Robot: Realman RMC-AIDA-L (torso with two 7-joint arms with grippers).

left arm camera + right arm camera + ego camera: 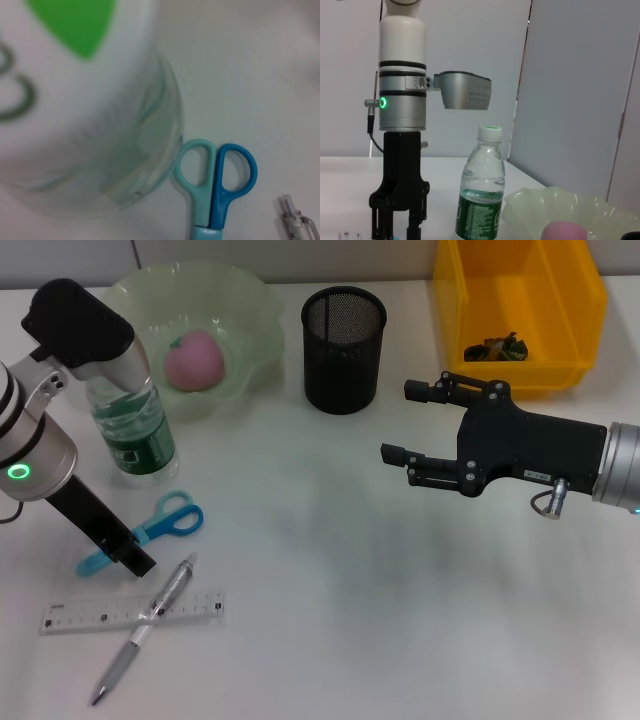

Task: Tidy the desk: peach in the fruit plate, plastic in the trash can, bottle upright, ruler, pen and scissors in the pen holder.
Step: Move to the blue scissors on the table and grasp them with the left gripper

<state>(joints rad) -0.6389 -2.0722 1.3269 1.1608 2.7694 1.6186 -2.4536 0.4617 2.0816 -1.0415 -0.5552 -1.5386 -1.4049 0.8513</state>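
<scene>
My left gripper points down at the blades of the blue and teal scissors, its fingers apart in the right wrist view. The scissors' handles lie beside the upright water bottle. The pen lies across the clear ruler near the front left. The pink peach rests in the green fruit plate. The black mesh pen holder stands at mid-back. Plastic lies in the yellow trash can. My right gripper hovers open and empty at the right.
The bottle stands very close to my left wrist, between it and the fruit plate. The pen's end lies just beyond the scissors. White table surface stretches between the two arms.
</scene>
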